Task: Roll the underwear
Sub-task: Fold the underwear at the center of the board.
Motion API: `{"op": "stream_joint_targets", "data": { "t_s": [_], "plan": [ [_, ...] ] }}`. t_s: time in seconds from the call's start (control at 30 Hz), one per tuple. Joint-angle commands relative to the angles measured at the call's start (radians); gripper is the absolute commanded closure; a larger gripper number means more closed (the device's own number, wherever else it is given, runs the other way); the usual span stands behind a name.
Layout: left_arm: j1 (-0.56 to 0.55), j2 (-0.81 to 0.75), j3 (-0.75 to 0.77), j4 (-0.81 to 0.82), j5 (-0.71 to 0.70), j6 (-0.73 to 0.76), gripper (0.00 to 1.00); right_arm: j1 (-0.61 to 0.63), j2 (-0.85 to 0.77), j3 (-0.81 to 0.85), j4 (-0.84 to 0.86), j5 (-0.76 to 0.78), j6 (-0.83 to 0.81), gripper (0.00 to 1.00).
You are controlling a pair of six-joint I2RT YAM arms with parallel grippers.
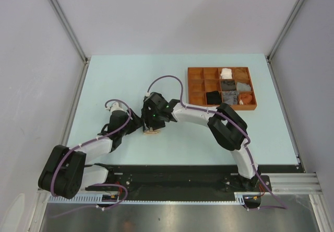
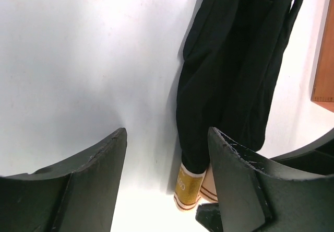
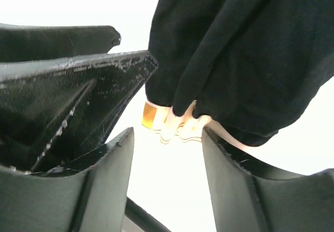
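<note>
A black brief (image 2: 219,75) with a beige and gold waistband (image 2: 189,186) lies bunched on the pale table. In the top view only the waistband (image 1: 153,132) shows, under the two wrists. My left gripper (image 2: 167,159) is open, and the brief's waistband end rests against the inner face of its right finger (image 2: 242,185). My right gripper (image 3: 167,164) is open too, with bare table between its fingers. The black cloth (image 3: 245,49) and waistband folds (image 3: 180,123) sit just past its tips. Both grippers (image 1: 148,119) meet over the garment.
A brown compartmented tray (image 1: 219,68) stands at the back right, holding a black roll (image 1: 212,97), grey rolls (image 1: 228,85) and a white one (image 1: 226,73). Its corner (image 2: 324,70) shows in the left wrist view. The left gripper's finger (image 3: 78,85) crowds the right wrist view.
</note>
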Motion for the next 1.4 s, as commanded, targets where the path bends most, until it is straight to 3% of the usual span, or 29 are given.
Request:
{"op": "stream_joint_targets", "data": {
  "t_s": [0.0,0.3,0.47,0.7,1.37],
  "plan": [
    [-0.01,-0.017,0.017,-0.017,0.092,0.008,0.31,0.027,-0.1,0.023,0.078,-0.092,-0.048,0.38],
    [-0.003,-0.066,0.042,-0.072,0.063,0.034,0.31,0.02,-0.256,0.001,-0.015,-0.074,-0.097,0.33],
    [-0.007,-0.127,0.04,-0.095,0.016,0.069,0.31,-0.057,-0.298,-0.053,-0.061,-0.022,-0.092,0.34],
    [-0.12,-0.189,0.091,-0.163,-0.064,0.156,0.32,-0.151,-0.266,-0.093,-0.071,-0.006,-0.053,0.39],
    [-0.225,0.073,0.238,-0.112,-0.052,0.204,0.35,-0.209,-0.186,-0.148,-0.026,-0.066,-0.025,0.42]
  ]
}}
